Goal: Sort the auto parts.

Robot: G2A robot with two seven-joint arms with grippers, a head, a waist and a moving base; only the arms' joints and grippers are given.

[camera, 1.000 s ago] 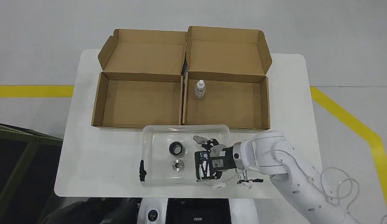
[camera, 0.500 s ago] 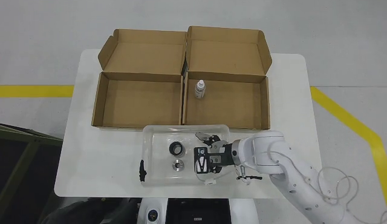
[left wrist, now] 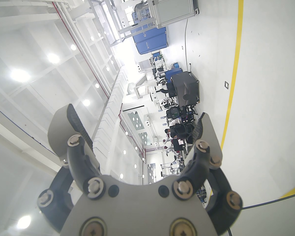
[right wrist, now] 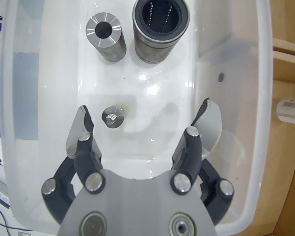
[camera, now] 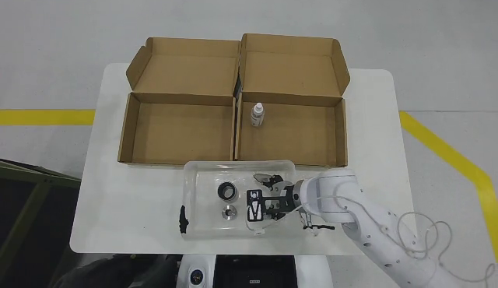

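The left gripper (left wrist: 136, 120) is pointing out at the room. Its fingers are apart and holding nothing. The right gripper (right wrist: 145, 110) is hanging over the clear bin (right wrist: 260, 50). Its fingers are wide apart and holding nothing too. A small pin (right wrist: 112, 118) is sitting below them, toward one finger's side. This could go wrong. The pin is off to one side and is tiny and shiny, so closing may knock it over or let it slip away. Farther in, a gray tube (right wrist: 105, 37) and a fatter ring part (right wrist: 161, 30) are standing side by side. Past the bin, an empty box (camera: 180, 132) is lying open. The second box (camera: 292, 136) is holding a small bottle (camera: 257, 116).
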